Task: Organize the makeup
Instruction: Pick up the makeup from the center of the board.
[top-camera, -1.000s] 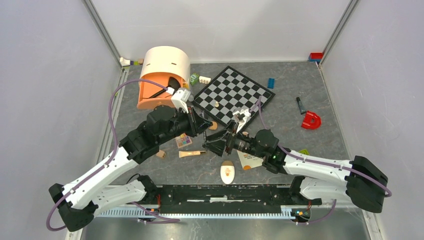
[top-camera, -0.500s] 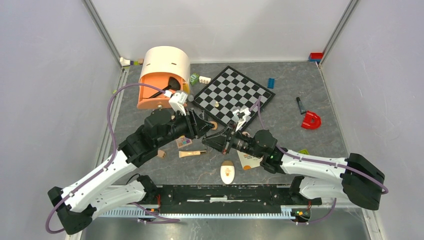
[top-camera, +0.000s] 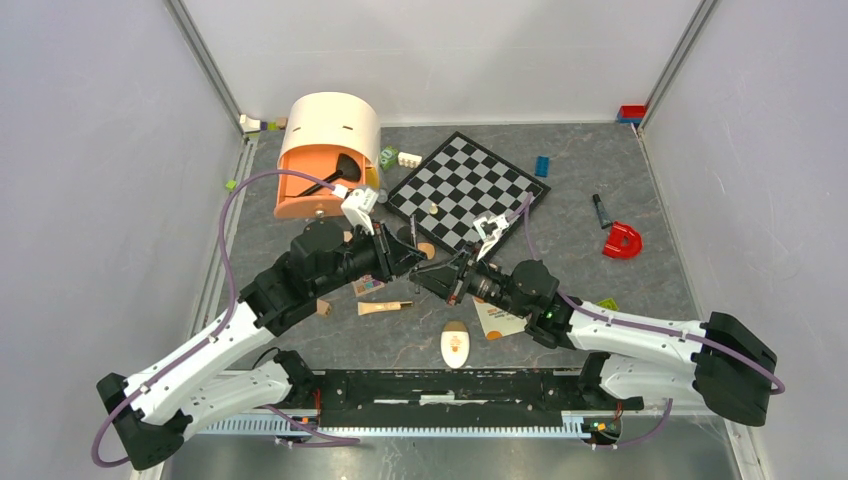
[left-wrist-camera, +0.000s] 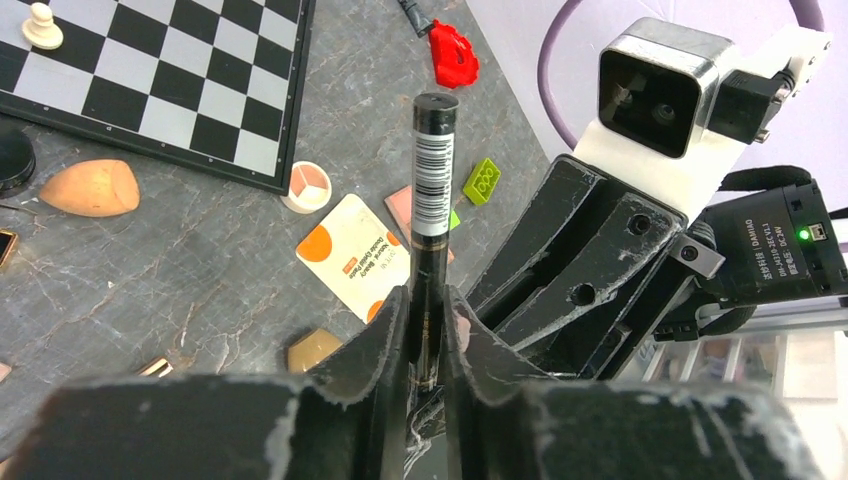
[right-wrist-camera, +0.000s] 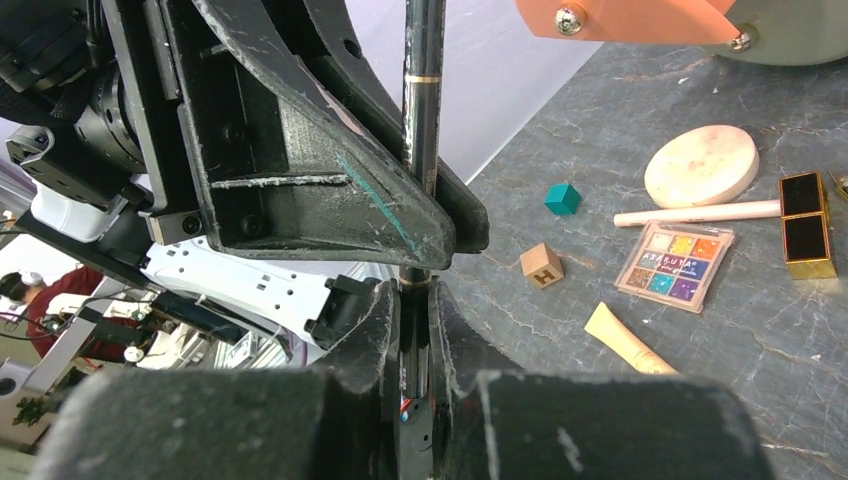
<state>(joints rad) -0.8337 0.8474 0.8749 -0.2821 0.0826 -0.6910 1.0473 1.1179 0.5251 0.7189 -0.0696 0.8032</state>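
We had the left gripper (left-wrist-camera: 427, 300) and the right gripper (right-wrist-camera: 411, 297) both pinched shut on the pencil (left-wrist-camera: 435, 170) between them, probably to pass it across.

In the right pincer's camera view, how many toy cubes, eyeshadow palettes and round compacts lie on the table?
Toy cubes: 2 (teal cube, wooden letter cube)
Eyeshadow palette: 1
Round compact: 1
Total: 4
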